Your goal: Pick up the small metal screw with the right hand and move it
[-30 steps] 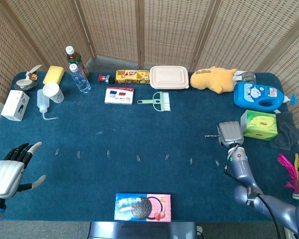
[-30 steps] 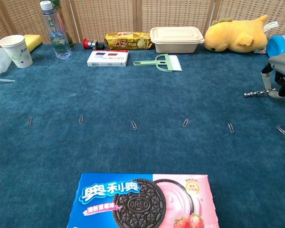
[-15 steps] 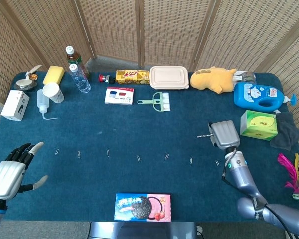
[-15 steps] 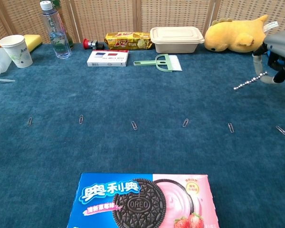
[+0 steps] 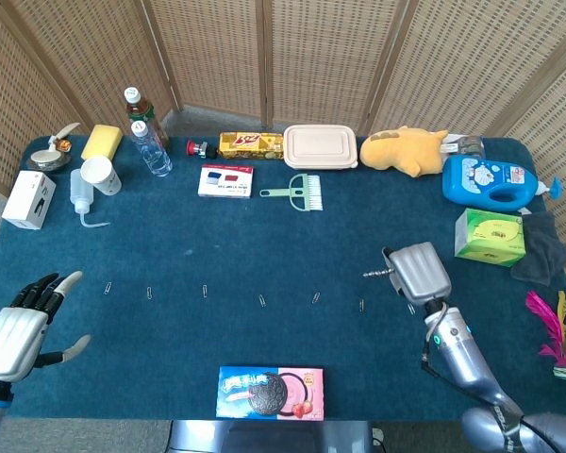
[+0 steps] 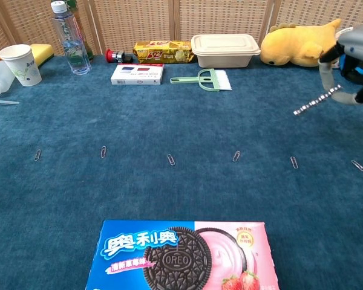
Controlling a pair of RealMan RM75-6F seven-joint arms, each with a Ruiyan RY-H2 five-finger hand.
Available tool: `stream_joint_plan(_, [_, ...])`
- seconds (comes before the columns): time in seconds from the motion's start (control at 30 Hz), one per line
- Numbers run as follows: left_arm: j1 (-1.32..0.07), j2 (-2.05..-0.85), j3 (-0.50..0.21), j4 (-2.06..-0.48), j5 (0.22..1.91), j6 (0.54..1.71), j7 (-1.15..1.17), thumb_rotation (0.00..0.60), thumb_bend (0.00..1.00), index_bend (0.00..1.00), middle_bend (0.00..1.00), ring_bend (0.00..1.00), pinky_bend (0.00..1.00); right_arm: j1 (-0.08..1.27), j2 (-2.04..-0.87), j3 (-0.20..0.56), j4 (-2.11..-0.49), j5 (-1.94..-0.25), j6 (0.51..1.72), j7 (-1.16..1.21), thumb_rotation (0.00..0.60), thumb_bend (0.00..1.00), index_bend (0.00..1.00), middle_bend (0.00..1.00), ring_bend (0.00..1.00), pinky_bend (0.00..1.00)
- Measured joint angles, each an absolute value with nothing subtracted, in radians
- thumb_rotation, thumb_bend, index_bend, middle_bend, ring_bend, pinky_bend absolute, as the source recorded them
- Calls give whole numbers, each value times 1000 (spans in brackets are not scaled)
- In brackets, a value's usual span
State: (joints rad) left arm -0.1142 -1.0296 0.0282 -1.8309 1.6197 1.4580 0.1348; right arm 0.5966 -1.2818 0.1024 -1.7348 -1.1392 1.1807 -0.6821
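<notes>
Right hand (image 5: 418,272) pinches the screw (image 6: 308,103) between its fingertips, clear above the blue cloth (image 5: 264,245); the screw points left, tilted, above the row of paper clips (image 6: 170,159). Left hand (image 5: 17,326), far left of the clips, holds nothing, fingers apart.

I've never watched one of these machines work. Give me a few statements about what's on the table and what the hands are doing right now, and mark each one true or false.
1. The right hand holds the screw above the cloth. True.
2. The left hand holds a paper clip. False: it holds nothing, its fingers apart.
3. The Oreo box lies at the near edge of the table. True.
4. The green brush lies on the cream lidded container. False: it lies on the cloth in front of the container.
5. The yellow plush toy sits at the far left end of the table. False: it sits toward the far right.
</notes>
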Motion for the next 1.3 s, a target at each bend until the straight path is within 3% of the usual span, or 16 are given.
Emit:
stream_joint_plan(0.27, [-114,-1032,29,-1834,1625,1458,137,461,389,63,175,109,158,558,-1263,64,-1753,-1157,1196,-685,600,404,786,950,971,862])
stream_joint_plan(0.53, [-114,-1035,31,-1834,1631,1458,136,461,390,63,175,109,158,578,-1279,77,-1769,-1158,1161,-676,600,404,784,949,971,862])
stream_joint_plan(0.97, [-102,-1033,37,-1817,1620,1462,116,462,390,63,175,103,158,695,-1378,134,-1788,-1079,1042,-726,600,404,771,950,970,860])
stream_joint_plan(1.3, [-97,-1036,37,-1802,1616,1466,96,461,390,62,175,103,158,787,-1448,188,-1786,-976,1017,-781,600,404,770,949,970,859])
